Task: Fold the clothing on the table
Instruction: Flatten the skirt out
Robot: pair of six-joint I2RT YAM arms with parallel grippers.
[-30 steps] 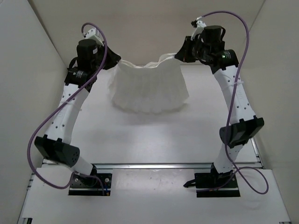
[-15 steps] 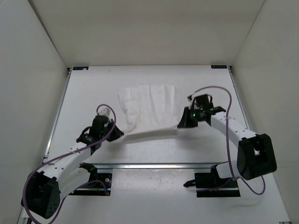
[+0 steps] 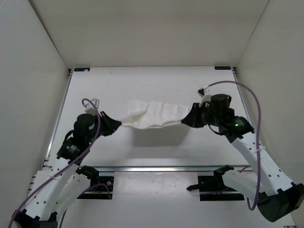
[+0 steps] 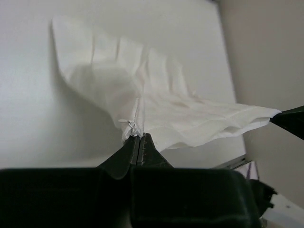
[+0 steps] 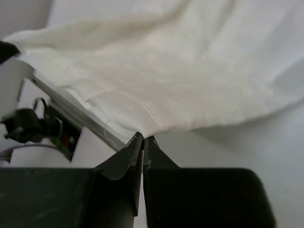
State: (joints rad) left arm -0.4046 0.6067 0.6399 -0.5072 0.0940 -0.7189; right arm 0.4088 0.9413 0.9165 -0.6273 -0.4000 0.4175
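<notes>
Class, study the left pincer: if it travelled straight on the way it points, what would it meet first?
The clothing it grips, stretched directly ahead of the left pincer. Beyond that, likely the right pincer at the far end, though depth is unclear.

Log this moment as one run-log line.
left jaws: shut on clothing | right jaws: shut on clothing | clothing: stretched between both, raised over table | fold: not yet done

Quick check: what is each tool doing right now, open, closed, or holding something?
Left tool: closed, pinching one end of the clothing.
Right tool: closed, pinching the clothing's other end.
</notes>
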